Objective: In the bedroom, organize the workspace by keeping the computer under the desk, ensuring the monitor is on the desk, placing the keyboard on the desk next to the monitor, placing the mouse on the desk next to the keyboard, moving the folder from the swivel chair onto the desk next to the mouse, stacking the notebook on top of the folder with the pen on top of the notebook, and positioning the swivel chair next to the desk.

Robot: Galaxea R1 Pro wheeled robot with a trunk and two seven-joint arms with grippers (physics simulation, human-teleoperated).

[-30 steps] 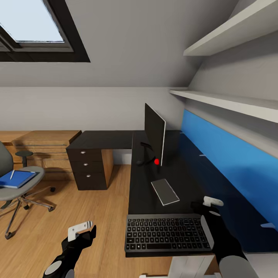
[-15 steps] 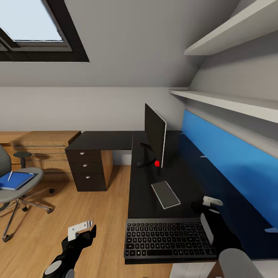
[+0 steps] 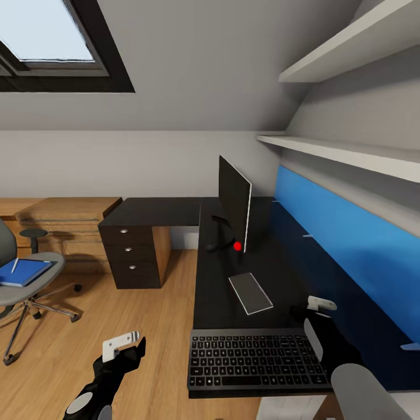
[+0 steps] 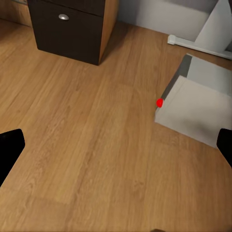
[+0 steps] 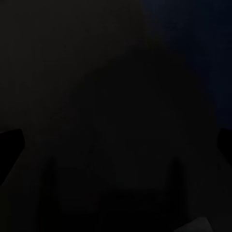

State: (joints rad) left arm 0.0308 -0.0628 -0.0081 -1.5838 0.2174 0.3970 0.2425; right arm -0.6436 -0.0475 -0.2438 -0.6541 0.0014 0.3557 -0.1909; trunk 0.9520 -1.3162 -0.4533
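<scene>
1. We are facing the desk point(image 3: 169, 211), its black top running away from us along a blue wall panel point(image 3: 344, 245) and turning toward a black three-drawer unit point(image 3: 135, 255) at its far corner.
2. The monitor point(image 3: 234, 203) is standing upright on the desk, edge-on to us, with its red dot at the lower corner nearest us.
3. The notebook point(image 3: 250, 293), a thin grey rectangle, is lying flat on the desk between the monitor and the keyboard point(image 3: 255, 359), apart from both.
4. The keyboard is sitting at the desk's near end, square to that edge.
5. We are holding our right gripper point(image 3: 312, 309) low over the desk just beyond the keyboard's corner on the blue-panel side; its wrist camera is seeing near-blackness, but we can faintly tell that the fingers are spread wide.
6. We are hanging our left gripper point(image 3: 125, 344) over the wood floor point(image 3: 151, 326) beside the desk, off the keyboard's other end; its wrist view is showing both fingertips point(image 4: 10, 145) at the frame's opposite edges, spread wide and holding nothing.
7. The swivel chair point(image 3: 23, 280) is standing well apart from the desk, out past the drawer unit, in front of a low light-wood cabinet point(image 3: 58, 224).
8. The blue folder point(image 3: 23, 272) is lying on the chair seat, with the pen point(image 3: 14, 266) resting on top of it.
</scene>
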